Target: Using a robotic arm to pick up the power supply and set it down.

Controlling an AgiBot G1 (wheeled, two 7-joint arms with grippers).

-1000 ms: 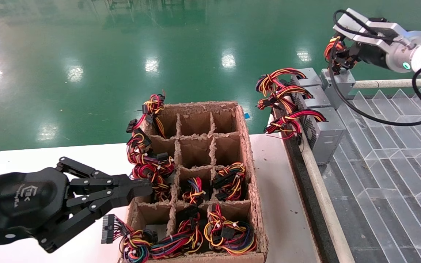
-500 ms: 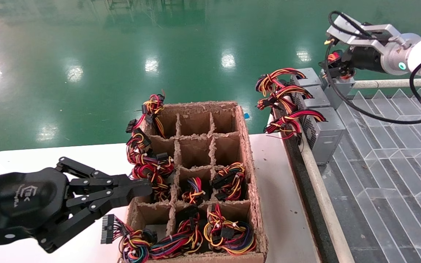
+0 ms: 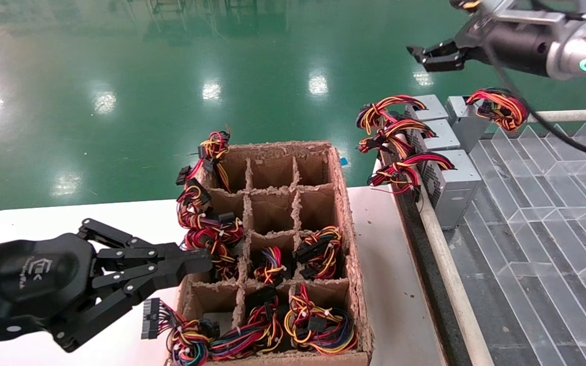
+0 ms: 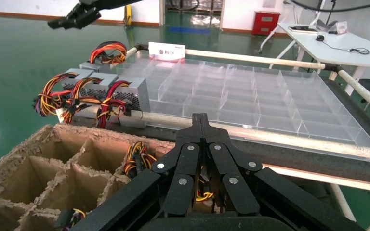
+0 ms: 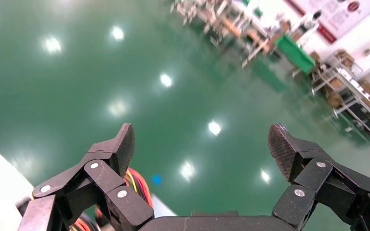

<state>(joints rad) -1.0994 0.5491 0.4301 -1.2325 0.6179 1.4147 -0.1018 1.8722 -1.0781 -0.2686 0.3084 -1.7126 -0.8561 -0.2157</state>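
Power supply (image 3: 468, 123), the small grey box farthest back in the row of four, stands on the far corner of the clear divided tray (image 3: 542, 203), just behind the three other grey boxes (image 3: 443, 157), with its looped wire bundle (image 3: 499, 107) draped to the side away from them. In the head view the right hand (image 3: 428, 56) hangs above the row and well apart from the box, carrying nothing. Judging by that, the set-down looks done and the box rests on its own. The boxes stand in a line along the tray's edge, probably so each can be placed next to the last. The left hand (image 3: 191, 264) is parked beside the cardboard divider box (image 3: 344, 213) on the white desk (image 3: 44, 223), its fingers pressed together just at the carton's near wall.

In the left wrist view the left hand (image 4: 201, 126) shows both fingers shut tip to tip, holding nothing. Beyond it the row of boxes sits at the tray's (image 4: 250, 96) far end, the power supply (image 4: 90, 65) hindmost with its red and yellow loop (image 4: 108, 50) on top, and the right hand (image 4: 74, 18) hovers above it, clear of the wires.

In the right wrist view the right hand (image 5: 200, 142) is spread wide over green floor, with nothing between its pads (image 5: 282, 147). The power supply itself is out of sight there; only a bit of coloured wire (image 5: 135, 183) peeps out below one finger.
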